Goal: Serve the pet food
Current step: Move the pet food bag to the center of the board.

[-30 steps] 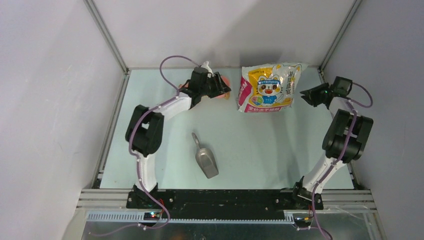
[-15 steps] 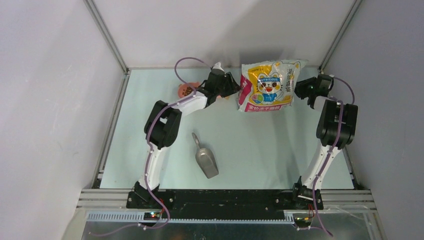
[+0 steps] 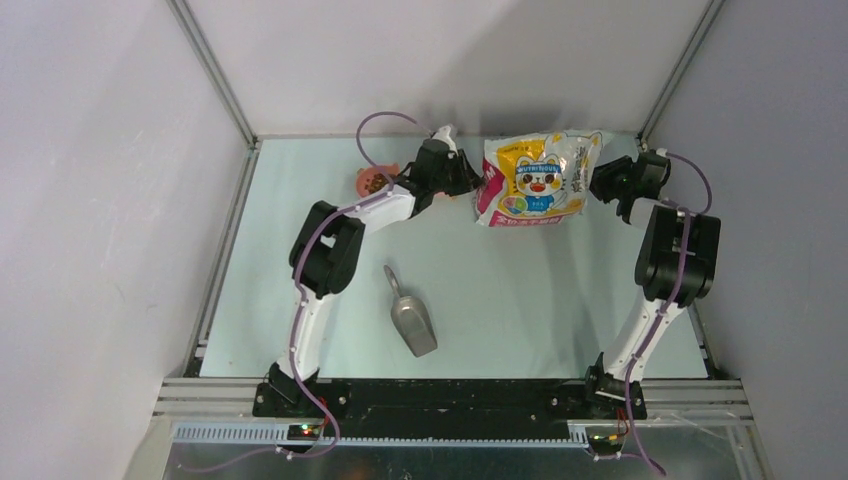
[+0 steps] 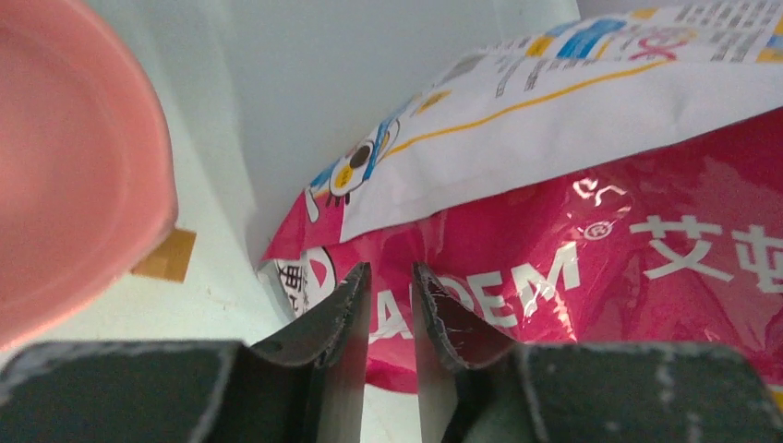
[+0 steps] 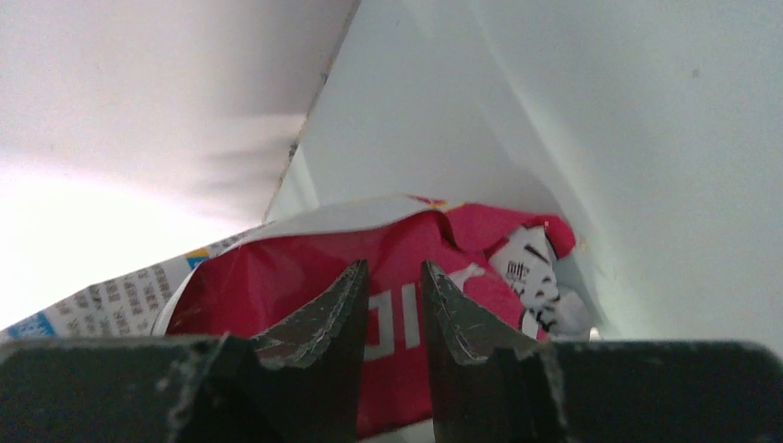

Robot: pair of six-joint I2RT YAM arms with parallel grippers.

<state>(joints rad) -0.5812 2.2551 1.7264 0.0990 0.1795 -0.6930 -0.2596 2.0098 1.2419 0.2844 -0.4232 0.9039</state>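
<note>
The pet food (image 3: 374,184) shows as a small dark heap in a pink bowl (image 3: 364,180) at the back left. The bowl's rim (image 4: 83,185) fills the left of the left wrist view. The printed cat-picture bag (image 3: 535,180) stands at the back centre. My left gripper (image 3: 472,182) is at the bag's pink left side (image 4: 591,268), jaws a narrow gap apart (image 4: 391,269) with nothing between them. My right gripper (image 3: 600,184) is at the bag's right side (image 5: 277,277), jaws also a narrow gap apart (image 5: 390,266) and empty.
A grey metal scoop (image 3: 412,320) lies on the table in front of the left arm, handle pointing away. The back wall is close behind the bag, and the side walls and frame posts (image 3: 672,75) flank both arms.
Both grippers have closed in on the bag's two sides. The left arm swung right, and the bowl with kibble now shows to its left. The bag looks slightly squeezed narrower.
</note>
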